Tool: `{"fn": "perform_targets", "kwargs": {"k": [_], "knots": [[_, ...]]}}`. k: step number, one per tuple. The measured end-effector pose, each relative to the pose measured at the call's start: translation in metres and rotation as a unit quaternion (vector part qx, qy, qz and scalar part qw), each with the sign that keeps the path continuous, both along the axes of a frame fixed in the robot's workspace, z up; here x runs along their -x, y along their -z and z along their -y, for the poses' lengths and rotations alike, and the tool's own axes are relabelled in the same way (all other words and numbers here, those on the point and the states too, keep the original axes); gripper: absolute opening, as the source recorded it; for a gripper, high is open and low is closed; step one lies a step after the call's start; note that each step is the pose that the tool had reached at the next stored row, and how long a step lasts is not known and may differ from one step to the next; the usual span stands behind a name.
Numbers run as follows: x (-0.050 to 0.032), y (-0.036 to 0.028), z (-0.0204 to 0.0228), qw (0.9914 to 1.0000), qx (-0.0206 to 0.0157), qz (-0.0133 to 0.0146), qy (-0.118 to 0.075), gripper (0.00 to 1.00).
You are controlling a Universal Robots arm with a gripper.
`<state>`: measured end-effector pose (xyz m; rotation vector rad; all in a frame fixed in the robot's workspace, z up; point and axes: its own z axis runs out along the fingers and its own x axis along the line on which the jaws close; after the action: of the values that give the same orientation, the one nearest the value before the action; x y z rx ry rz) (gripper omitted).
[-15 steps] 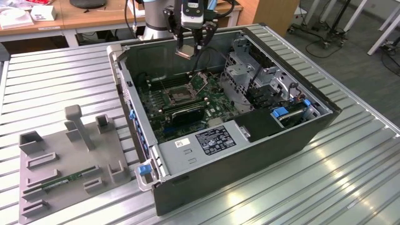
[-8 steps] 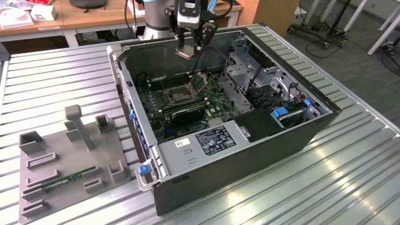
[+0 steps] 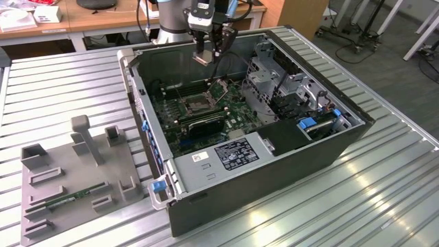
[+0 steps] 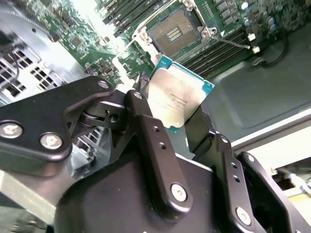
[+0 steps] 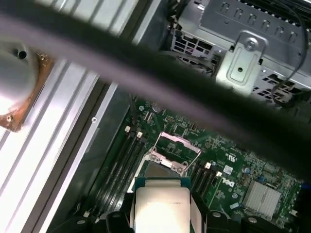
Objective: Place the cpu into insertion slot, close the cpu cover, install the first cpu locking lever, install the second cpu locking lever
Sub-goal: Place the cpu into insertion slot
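My gripper (image 3: 203, 51) hangs above the open computer case (image 3: 343, 149), shut on the cpu (image 3: 201, 59), a small square chip with a pale metal face. In the second wrist view the cpu (image 4: 177, 99) sits tilted between two black fingers (image 4: 146, 114), and the gripper (image 4: 176, 119) is well above the board. The insertion slot (image 4: 176, 31) lies open and bare below, dark grey with a silvery rim. In the exterior view the insertion slot (image 3: 195, 104) is on the green board, with the cpu cover (image 3: 221, 88) raised beside it. In the first wrist view the cpu (image 5: 162, 206) hangs over the cpu cover (image 5: 172, 151).
A grey drive cage (image 3: 271, 82) and a white-labelled power supply box (image 3: 230, 154) flank the board. Long black memory slots (image 3: 205, 122) run beside the socket. A thin wire lever (image 4: 233, 43) sticks out near the slot. A grey fixture plate (image 3: 75, 180) lies at the exterior view's left.
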<state>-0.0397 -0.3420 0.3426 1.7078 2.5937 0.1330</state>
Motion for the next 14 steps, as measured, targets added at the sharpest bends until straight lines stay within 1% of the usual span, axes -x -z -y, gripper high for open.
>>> {"fn": "perform_targets", "kwargs": {"k": [3,5,7,10,12,14], "knots": [[0.0,0.0007,0.0,0.99966,0.0,0.0,0.026,0.54],[0.0,0.0012,0.0,0.99903,0.0,0.0,0.044,0.54],[0.0,0.0017,0.0,0.99812,0.0,0.0,0.061,0.54],[0.0,0.0025,0.0,0.99618,0.0,0.0,0.087,0.54],[0.0,0.0032,0.0,0.99441,0.0,0.0,0.106,0.54],[0.0,0.0038,0.0,0.99242,0.0,0.0,0.123,0.54]]}}
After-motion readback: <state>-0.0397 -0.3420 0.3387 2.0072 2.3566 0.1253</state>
